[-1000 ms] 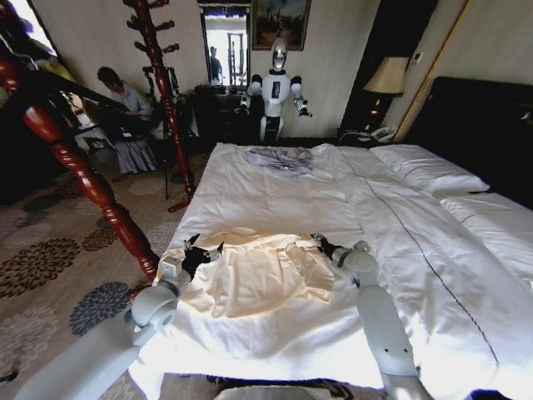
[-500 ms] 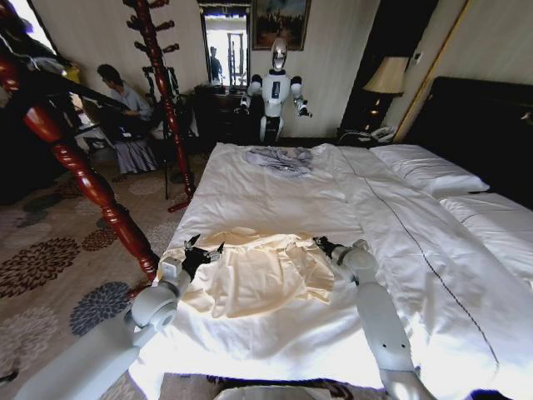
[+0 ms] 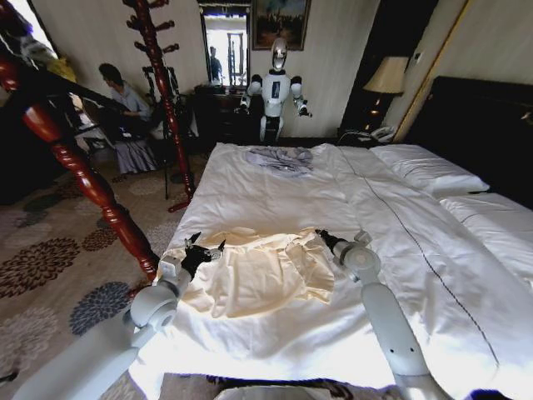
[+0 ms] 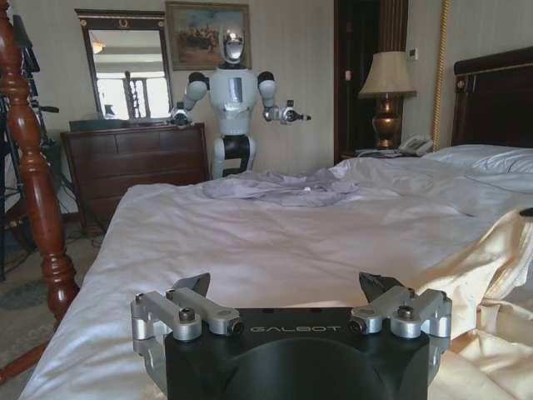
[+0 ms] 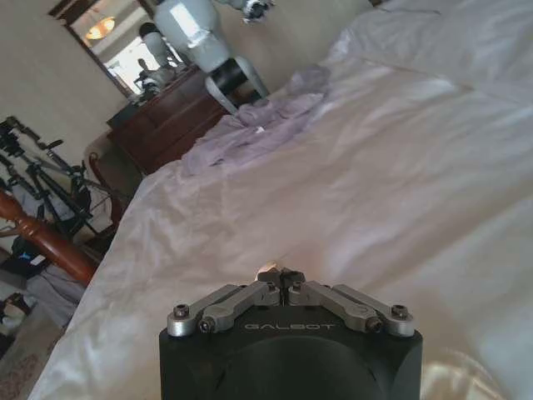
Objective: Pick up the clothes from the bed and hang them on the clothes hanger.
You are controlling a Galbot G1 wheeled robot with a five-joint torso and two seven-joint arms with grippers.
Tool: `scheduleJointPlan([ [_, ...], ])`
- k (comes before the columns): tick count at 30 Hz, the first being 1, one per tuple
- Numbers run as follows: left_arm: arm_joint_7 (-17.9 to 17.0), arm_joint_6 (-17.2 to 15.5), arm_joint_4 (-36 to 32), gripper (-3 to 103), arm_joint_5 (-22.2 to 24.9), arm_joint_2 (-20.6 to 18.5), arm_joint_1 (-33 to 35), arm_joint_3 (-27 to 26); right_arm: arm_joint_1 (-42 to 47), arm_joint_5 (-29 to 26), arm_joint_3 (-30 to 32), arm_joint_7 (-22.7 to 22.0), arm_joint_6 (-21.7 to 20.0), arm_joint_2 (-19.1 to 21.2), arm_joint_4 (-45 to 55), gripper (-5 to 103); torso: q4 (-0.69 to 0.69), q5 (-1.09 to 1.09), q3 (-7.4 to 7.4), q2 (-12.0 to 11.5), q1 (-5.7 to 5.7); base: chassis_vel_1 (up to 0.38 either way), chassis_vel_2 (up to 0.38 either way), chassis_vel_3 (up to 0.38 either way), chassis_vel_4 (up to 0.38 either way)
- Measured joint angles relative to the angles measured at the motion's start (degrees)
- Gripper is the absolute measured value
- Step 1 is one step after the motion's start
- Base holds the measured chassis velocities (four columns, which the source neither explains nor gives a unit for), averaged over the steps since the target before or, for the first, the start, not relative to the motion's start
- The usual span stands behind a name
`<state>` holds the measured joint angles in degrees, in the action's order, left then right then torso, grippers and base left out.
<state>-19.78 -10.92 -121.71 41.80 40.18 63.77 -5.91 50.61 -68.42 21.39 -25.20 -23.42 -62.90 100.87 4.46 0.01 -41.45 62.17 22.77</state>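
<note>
**Two claws at the cream shirt on the bed**

The left claw (image 3: 202, 251) stands wide open, holding nothing, at one edge of the clothes (image 3: 258, 271). The right claw (image 3: 321, 238) is pinched shut at the opposite edge; whether it grips cloth is unclear. Beyond them the white bed (image 3: 275, 187) carries a grey garment (image 3: 281, 158). Both arms reach low and forward.

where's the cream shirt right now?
In the head view the cream shirt lies flat on the near part of the bed, between the left gripper at one shoulder and the right gripper at the other.
</note>
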Motion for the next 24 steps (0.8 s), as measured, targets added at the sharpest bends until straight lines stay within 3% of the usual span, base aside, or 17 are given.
scheduleJointPlan([
  [1,0.0,0.0,-0.2,100,-0.2,0.1,0.2,-0.2,-0.8,3.6,-1.8,2.3,0.9,1.5,0.4,0,-0.01,-0.01,0.00,0.0,0.00,0.000,0.000,0.000,0.000],
  [7,0.0,-0.1,-1.5,100,-0.6,-0.3,1.2,-1.9,-5.6,13.2,-8.5,9.4,4.9,7.0,2.6,0,-0.01,-0.01,0.00,0.0,0.00,0.000,0.000,0.000,0.000],
  [17,-1.7,-1.1,-5.0,100,0.1,-1.1,0.0,-4.5,-5.8,16.0,-11.2,10.0,5.6,9.0,3.7,0,0.01,0.00,0.00,0.0,0.00,0.000,0.000,0.000,0.000],
  [24,-4.8,-2.8,-7.8,100,5.0,-2.1,-5.5,-5.3,-5.3,15.8,-11.2,8.4,5.6,8.9,4.2,0,-0.01,-0.01,0.00,0.0,0.00,0.000,0.000,0.000,0.000],
])
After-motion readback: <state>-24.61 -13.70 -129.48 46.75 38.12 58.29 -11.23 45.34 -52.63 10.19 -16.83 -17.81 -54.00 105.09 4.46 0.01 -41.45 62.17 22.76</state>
